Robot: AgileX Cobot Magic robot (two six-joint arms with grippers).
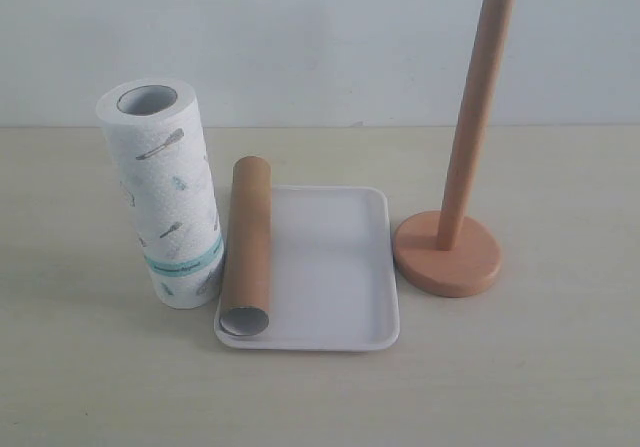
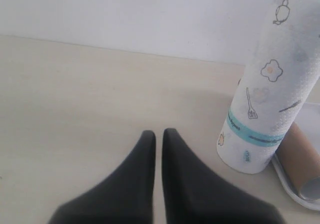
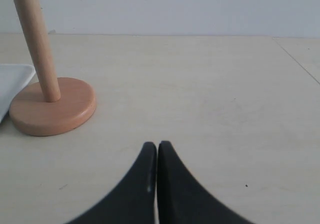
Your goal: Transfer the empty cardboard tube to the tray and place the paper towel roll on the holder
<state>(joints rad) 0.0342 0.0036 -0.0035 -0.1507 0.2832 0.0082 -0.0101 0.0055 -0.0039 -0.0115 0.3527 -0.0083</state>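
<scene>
Cardboard tube [image 2: 302, 156] partly behind towel roll [image 2: 270, 93]

so the paper towel roll [image 1: 165, 197] is standing upright, crowding the left flank of the empty cardboard tube [image 1: 248, 247], and no gap is showing between them, so nothing's squeezing in there. The tube is lying along the tray's [image 1: 340, 257] left side, its right flank facing bare tray floor, so that side's looking open. The holder [image 1: 447, 257] is sitting just beside the right rim, post poking into open air. The table [image 1: 540, 377] is lying open in front and out wide on both sides
</scene>
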